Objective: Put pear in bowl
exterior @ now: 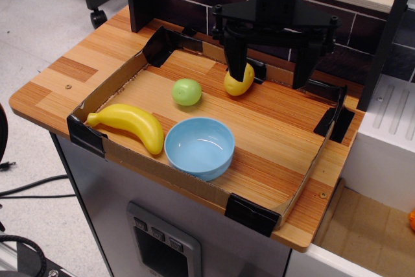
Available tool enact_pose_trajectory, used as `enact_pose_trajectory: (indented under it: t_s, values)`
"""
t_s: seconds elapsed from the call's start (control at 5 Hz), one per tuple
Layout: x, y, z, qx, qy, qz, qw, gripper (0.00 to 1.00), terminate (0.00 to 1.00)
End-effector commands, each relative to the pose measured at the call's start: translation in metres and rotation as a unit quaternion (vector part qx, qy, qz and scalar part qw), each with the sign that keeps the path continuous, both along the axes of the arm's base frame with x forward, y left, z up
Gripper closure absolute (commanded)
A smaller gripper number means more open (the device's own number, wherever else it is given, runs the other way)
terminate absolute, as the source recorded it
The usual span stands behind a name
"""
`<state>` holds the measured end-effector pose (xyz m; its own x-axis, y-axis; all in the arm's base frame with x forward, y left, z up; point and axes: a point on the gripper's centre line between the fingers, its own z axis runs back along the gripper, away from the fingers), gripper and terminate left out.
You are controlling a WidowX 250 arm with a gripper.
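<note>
Wooden table (78, 69) with cardboard rim, pear (187, 92) beside bowl (200, 148), wide-open empty jaws of gripper (271, 63) above yellow-brown fruit (238, 82)

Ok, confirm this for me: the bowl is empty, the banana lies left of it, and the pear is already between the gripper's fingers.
Not quite. The bowl is empty and the banana lies left of it, but the pear sits free on the tray. The observation.image view shows the open gripper beside the yellow-brown fruit instead.
</note>
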<state>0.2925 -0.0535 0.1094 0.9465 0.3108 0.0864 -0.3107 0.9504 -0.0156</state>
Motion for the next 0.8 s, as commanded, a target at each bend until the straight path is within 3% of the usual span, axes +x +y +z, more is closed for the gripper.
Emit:
enact_pose_trajectory:
  t_s: [0.0,0.2,0.6]
  values:
    - [0.000,0.000,0.000,0.000,0.000,0.000,1.0000,0.00,0.00]
    - [0.009,0.021,0.003,-0.008,0.001,-0.056,0.9984,0.00,0.00]
    - [0.021,0.066,0.003,-0.028,-0.039,-0.053,0.9974,0.00,0.00]
